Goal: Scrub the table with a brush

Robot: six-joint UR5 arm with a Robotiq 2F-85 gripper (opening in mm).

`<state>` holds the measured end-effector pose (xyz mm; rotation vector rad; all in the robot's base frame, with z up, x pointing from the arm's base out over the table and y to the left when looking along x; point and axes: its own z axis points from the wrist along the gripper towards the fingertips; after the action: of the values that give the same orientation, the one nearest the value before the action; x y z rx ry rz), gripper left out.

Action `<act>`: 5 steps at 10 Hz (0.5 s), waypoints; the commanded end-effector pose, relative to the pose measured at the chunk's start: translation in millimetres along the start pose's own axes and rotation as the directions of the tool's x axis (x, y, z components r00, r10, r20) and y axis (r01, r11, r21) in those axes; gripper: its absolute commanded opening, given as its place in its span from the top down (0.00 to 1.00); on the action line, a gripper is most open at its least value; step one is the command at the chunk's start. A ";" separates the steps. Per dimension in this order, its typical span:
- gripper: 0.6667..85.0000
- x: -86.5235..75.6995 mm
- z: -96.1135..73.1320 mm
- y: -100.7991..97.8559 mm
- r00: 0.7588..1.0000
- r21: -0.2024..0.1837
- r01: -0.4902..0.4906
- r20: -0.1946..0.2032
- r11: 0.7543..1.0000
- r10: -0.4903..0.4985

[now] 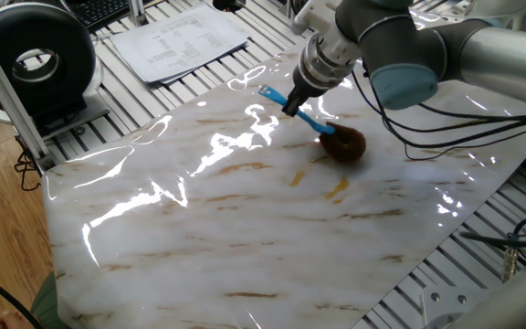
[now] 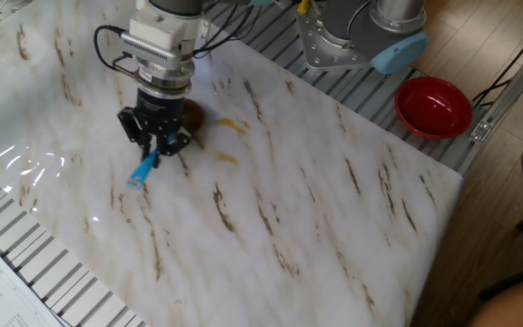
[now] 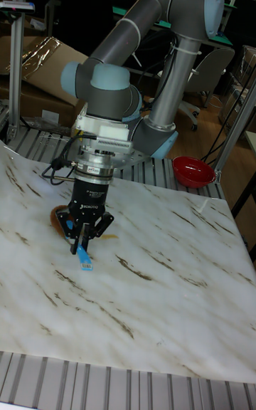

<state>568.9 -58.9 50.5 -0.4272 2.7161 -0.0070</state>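
Note:
The brush has a thin blue handle and a fuzzy brown head pressed on the glossy white marble-patterned table. My gripper is shut on the handle near its middle. In the other fixed view the gripper hides most of the head, and the handle's blue tip sticks out below it. The tall fixed view shows the gripper over the blue handle with the brown head behind it. Orange-brown stains lie beside the head.
A red bowl sits off the table's far corner. Papers and a black round device lie on the ribbed frame beyond the table's edge. Black cables hang from the arm over the marble.

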 end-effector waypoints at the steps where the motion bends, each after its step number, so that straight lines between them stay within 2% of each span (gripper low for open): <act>1: 1.00 13.9 -2.2 13.9 0.991 -0.056 -0.121 -0.059 0.991 0.117; 2: 1.00 19.0 -2.5 13.6 0.987 -0.051 -0.145 -0.080 0.988 0.141; 4: 1.00 24.9 -2.8 11.6 0.991 -0.045 -0.096 -0.099 0.994 0.092; 5: 1.00 38.7 -9.3 1.9 0.992 -0.016 -0.069 -0.107 0.997 0.067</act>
<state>546.4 -57.6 43.7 -0.3398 2.8099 0.0436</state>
